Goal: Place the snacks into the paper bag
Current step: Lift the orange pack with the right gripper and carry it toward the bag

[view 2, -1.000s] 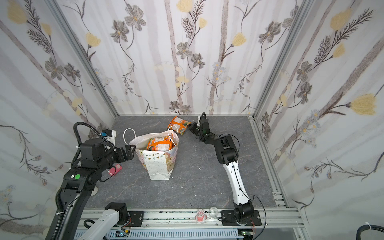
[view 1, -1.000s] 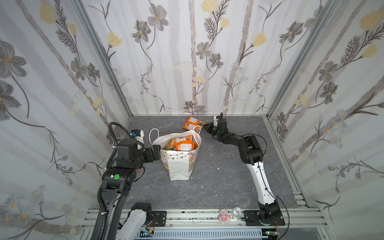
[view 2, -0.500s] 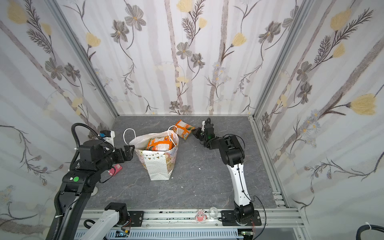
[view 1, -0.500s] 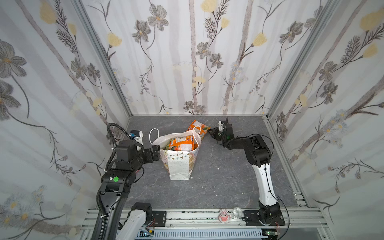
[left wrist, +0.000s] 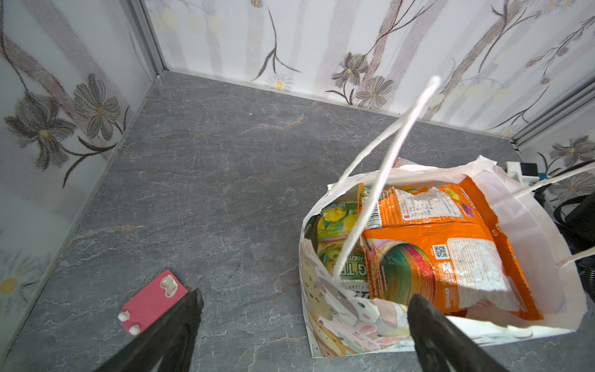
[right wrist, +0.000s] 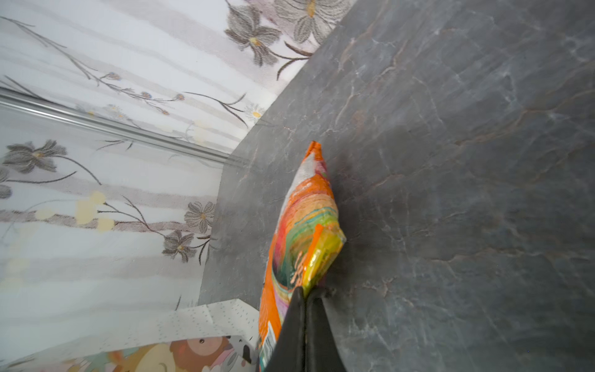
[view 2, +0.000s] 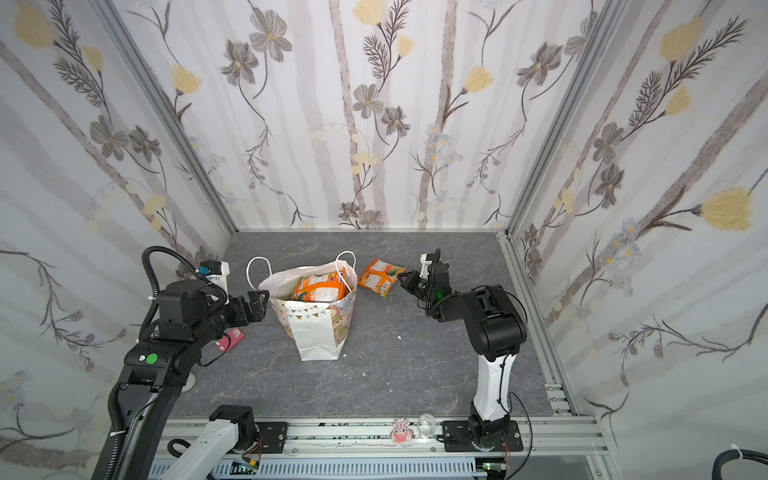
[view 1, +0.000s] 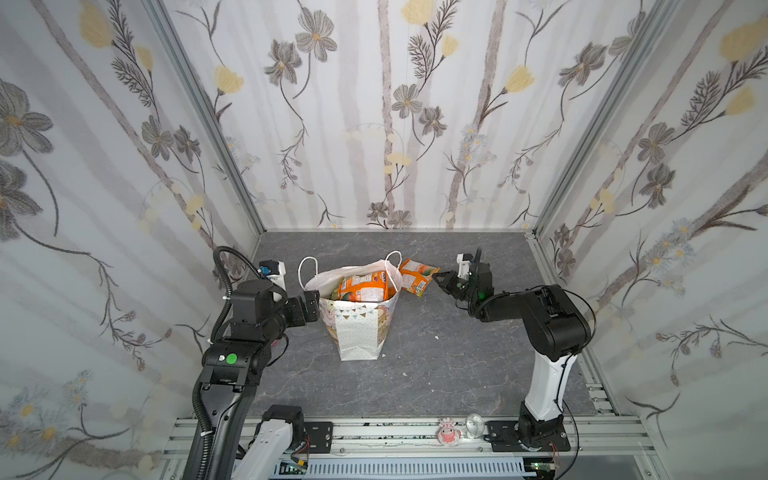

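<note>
The right gripper (view 1: 435, 277), pinched shut on a corner of the orange packet (view 1: 417, 276) just beside the bag (view 1: 359, 332) at its 3 o'clock, should lift it above the bag's opening before releasing, while the wide-open left gripper (view 1: 317, 297) stands at 9 o'clock.

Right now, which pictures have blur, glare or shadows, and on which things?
Left wrist view: the fingers of the left gripper are blurred, the paper bag is sharp, glare whitens the label of the top orange packet. Right wrist view: the held packet in the right gripper shines at its yellow corner and shadows the table.
</note>
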Robot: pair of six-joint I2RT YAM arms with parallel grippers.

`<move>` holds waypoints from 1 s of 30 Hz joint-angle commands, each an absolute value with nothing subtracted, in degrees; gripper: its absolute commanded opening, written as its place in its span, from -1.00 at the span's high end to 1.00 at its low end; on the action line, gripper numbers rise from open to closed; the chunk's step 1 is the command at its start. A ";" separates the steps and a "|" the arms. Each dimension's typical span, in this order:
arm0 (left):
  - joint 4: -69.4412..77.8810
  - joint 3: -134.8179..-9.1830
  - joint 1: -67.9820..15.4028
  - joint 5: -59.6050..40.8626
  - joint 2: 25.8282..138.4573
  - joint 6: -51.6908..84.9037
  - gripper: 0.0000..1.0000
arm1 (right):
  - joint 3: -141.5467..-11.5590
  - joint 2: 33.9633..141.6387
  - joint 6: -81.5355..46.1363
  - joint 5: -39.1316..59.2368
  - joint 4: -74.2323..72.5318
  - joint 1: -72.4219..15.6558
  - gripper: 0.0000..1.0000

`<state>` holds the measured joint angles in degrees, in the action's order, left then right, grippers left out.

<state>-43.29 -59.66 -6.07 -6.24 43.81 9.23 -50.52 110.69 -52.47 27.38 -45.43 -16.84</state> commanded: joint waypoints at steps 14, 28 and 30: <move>-42.32 -59.94 -6.06 -6.59 44.78 9.13 -1.00 | -60.10 91.83 -34.24 33.03 -26.31 -19.16 1.00; -42.20 -60.20 -5.93 -7.37 47.36 10.18 -1.00 | -69.81 76.36 -23.55 21.39 -9.88 -26.78 1.00; -42.04 -60.47 -5.93 -7.59 47.58 10.28 -1.00 | -71.51 75.79 -23.00 20.95 -8.51 -27.28 1.00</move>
